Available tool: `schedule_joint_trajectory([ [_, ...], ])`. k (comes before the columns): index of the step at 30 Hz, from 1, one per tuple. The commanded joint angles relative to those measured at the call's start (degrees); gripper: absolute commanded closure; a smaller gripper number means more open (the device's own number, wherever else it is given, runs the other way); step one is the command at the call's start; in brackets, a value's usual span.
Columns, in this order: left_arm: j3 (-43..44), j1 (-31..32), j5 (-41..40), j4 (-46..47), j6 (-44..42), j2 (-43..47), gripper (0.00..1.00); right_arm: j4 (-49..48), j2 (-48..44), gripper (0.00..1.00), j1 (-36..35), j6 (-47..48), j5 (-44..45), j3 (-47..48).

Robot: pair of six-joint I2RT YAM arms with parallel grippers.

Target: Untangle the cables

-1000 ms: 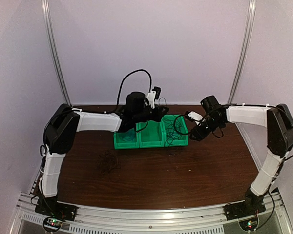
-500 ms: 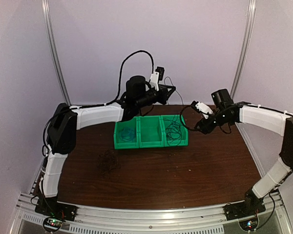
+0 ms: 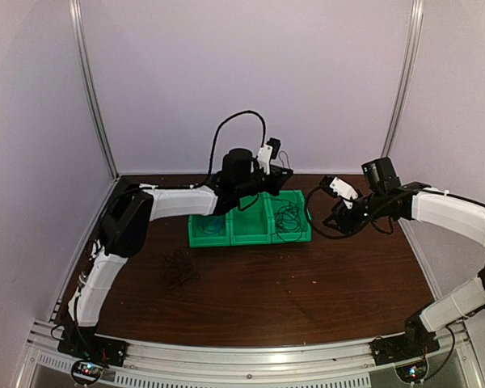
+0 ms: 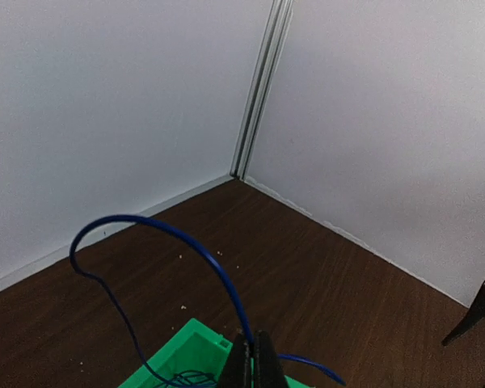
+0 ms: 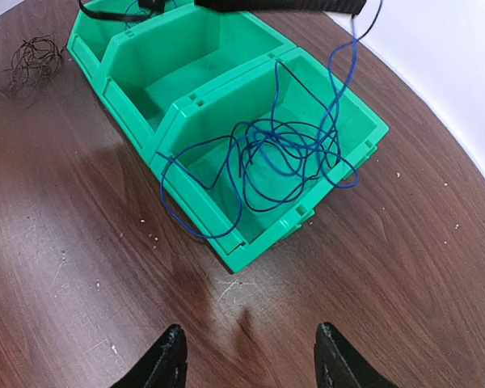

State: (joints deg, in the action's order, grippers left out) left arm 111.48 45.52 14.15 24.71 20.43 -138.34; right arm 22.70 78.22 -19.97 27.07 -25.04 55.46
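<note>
A thin blue cable (image 5: 291,153) lies in loose loops in the right compartment of the green bin (image 5: 226,65), and one strand runs up to my left gripper. My left gripper (image 4: 255,352) is shut on this blue cable (image 4: 170,234) and holds it above the bin's back edge (image 3: 284,173). My right gripper (image 5: 249,339) is open and empty over the bare table, just to the right of the bin (image 3: 333,223). A small tangle of black cables (image 3: 178,269) lies on the table in front of the bin's left end and also shows in the right wrist view (image 5: 28,61).
The green bin (image 3: 250,236) has three compartments side by side; the left one holds a thin coil (image 3: 212,229). White walls with metal corner rails close the back and sides. The brown table stretches forward of the bin.
My left gripper has lifted from the bins and shifted right with the blue cable. My right arm has drawn back to the right, away from the bin.
</note>
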Motion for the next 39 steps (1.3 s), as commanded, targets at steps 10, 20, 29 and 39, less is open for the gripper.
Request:
schedule_joint_trajectory([
  [10,-1.4,2.1,-2.3,-14.7,7.2,-0.3,1.00,-7.4,-6.2,0.46,0.3,-2.2,0.8,-5.9],
  [20,11.4,2.4,-2.0,-30.1,11.8,-7.9,1.00,-8.2,-5.3,0.45,0.9,-3.2,-0.7,-6.3],
  [29,13.8,2.6,-2.0,-36.0,14.6,-9.5,1.00,-8.1,-4.6,0.45,1.0,-2.6,-0.9,-7.0],
  [39,9.5,2.6,1.9,-35.5,9.8,-1.8,0.60,-4.6,2.5,0.39,1.0,-5.1,-2.4,1.2],
])
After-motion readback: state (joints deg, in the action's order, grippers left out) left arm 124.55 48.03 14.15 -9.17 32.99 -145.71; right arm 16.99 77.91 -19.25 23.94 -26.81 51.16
